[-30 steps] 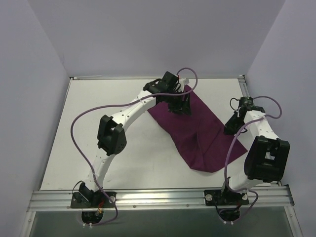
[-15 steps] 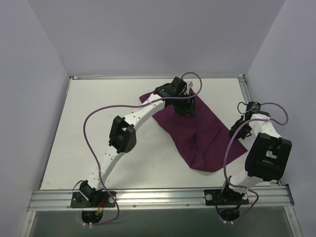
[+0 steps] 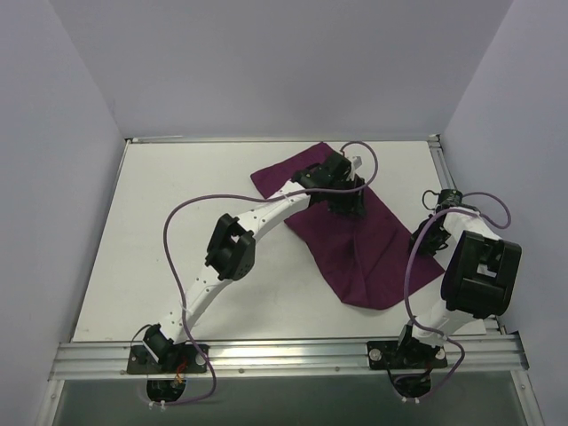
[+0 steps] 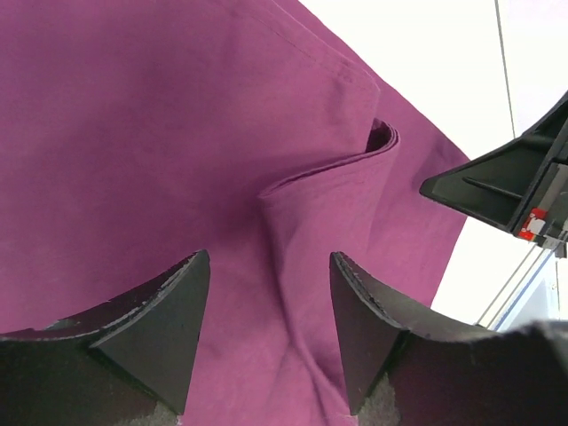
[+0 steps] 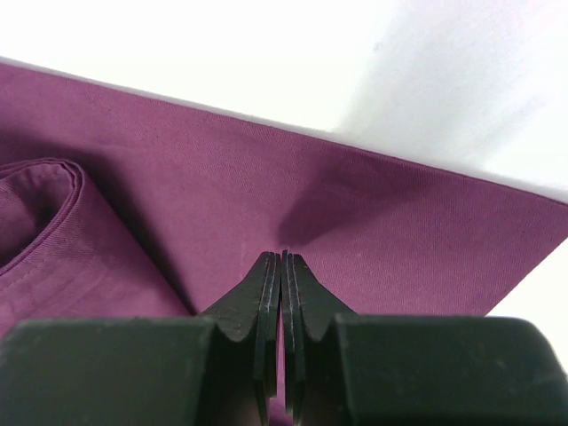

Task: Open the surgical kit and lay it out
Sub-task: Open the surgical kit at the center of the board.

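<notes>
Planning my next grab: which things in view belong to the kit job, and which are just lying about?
Job: cloth wrap, partly folded; left gripper, jaws open over a fold; right gripper, jaws shut at the cloth.
Not job: table; front rail.

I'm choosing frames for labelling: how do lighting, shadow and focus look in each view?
Top view: even light, sharp, soft shadows, though the dark cloth shows little fold detail. Left wrist: the cloth's fold is crisp, the table is washed out white, and the left gripper is nearly black. Right wrist: the table is blown out too, and the right gripper casts a dark shadow on the cloth.
</notes>
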